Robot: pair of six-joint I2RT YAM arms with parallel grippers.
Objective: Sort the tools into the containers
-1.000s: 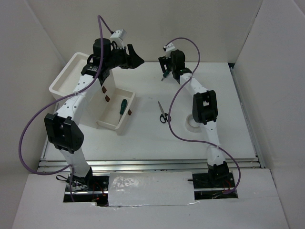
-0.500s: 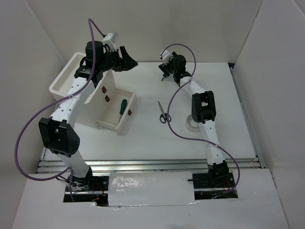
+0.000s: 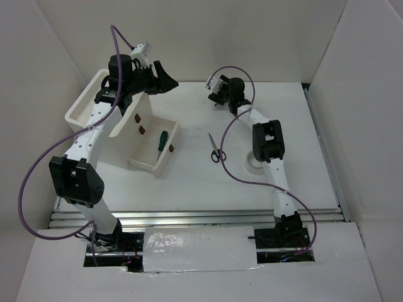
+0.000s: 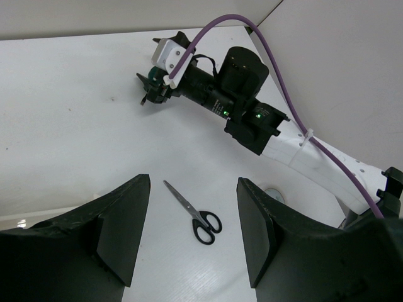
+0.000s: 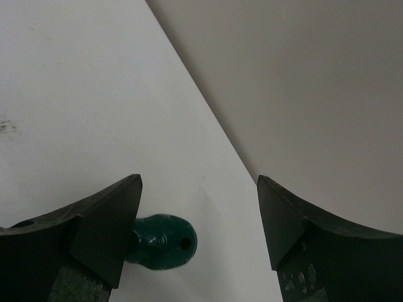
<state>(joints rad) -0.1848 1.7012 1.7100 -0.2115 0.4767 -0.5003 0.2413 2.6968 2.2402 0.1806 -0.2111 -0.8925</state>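
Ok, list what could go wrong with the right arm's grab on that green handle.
1. The green screwdriver handle sits beside one finger, not centred between the jaws of the open right gripper; closing may push or roll it away.
2. The back wall is close behind; reaching on could bump it.
3. The purple cable loops near the scissors in the top view and might drag them.
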